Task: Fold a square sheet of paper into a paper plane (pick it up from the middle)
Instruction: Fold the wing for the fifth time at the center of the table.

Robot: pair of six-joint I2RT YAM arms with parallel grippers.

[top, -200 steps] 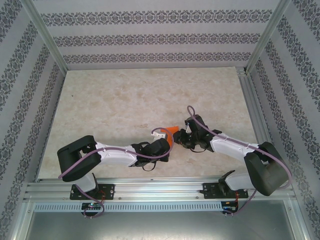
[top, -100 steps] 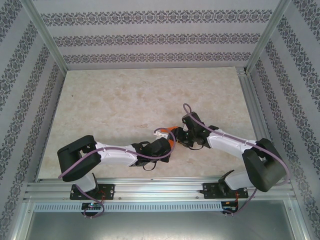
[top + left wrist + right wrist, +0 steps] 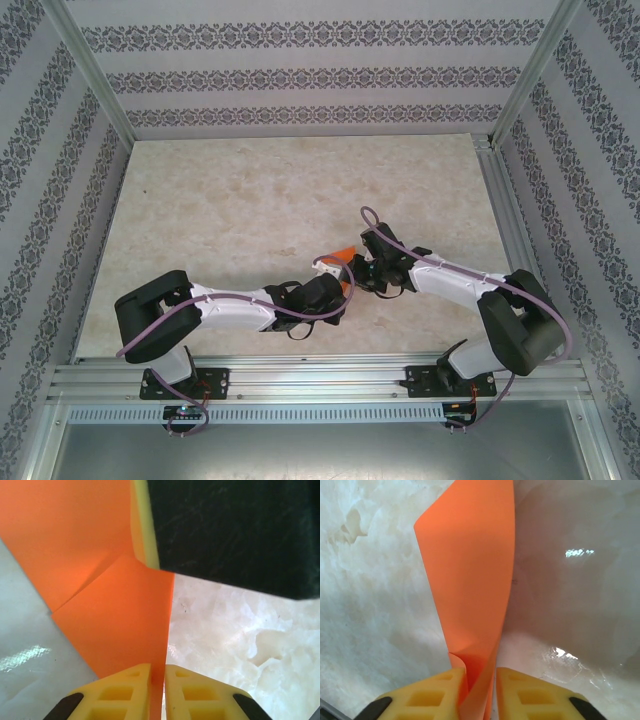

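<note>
The orange square sheet of paper (image 3: 345,253), folded and creased, is held up off the table between both grippers near the middle front. My left gripper (image 3: 338,278) is shut on its lower edge; in the left wrist view the sheet (image 3: 105,595) rises from between the yellow fingertips (image 3: 125,692) of the left gripper (image 3: 157,692). My right gripper (image 3: 358,268) comes in from the right, and in its wrist view the right gripper (image 3: 481,695) is closing on a curled, doubled part of the paper (image 3: 470,580). The right gripper's dark finger and yellow pad (image 3: 145,525) press the sheet's upper part.
The pale marble tabletop (image 3: 250,200) spreads behind and to both sides of the grippers. Patterned walls and a metal frame (image 3: 500,190) bound the table. The arms' mounting rail (image 3: 320,380) runs along the near edge.
The right arm has moved left and farther in toward the left gripper, and its jaws have narrowed onto the paper. The left arm has stayed almost still with the paper.
</note>
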